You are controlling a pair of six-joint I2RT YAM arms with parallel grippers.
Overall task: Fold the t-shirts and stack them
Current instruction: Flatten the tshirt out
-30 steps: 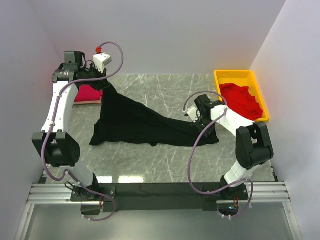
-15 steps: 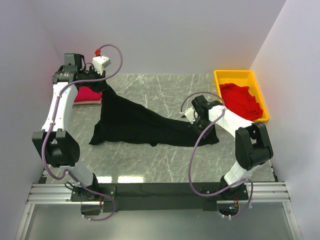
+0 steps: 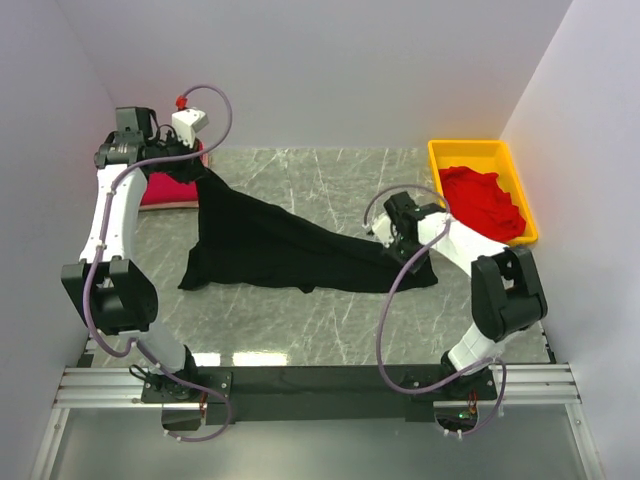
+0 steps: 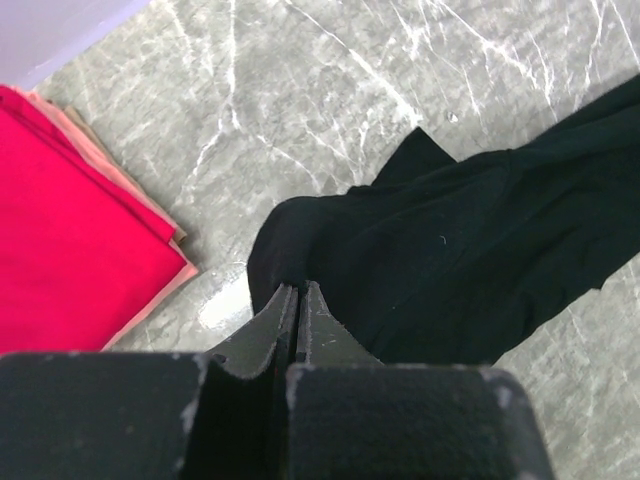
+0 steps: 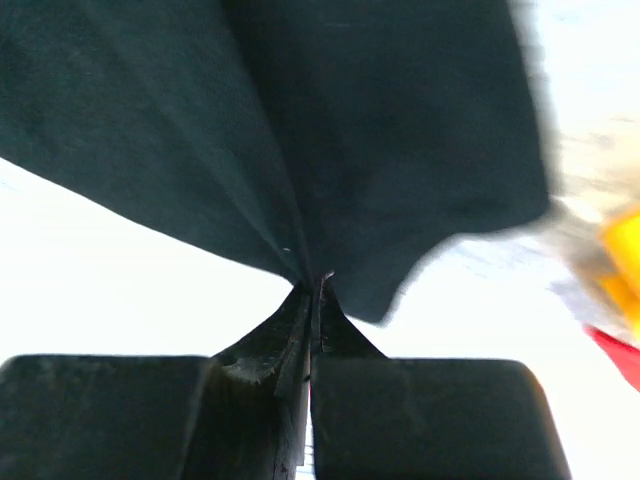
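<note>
Now the black shirt [image 3: 270, 245] stretches far-left to near-right — left tool [image 4: 298, 298] and right tool [image 5: 312, 288] each clamped on an end.

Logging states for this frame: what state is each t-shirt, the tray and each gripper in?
black t-shirt: unfolded, stretched out between both grippers.
far-left red t-shirt: folded, lying flat.
right-side red t-shirt: crumpled, unfolded, in the tray.
yellow tray: holding the crumpled red t-shirt.
left gripper: shut on the black t-shirt.
right gripper: shut on the black t-shirt.
</note>
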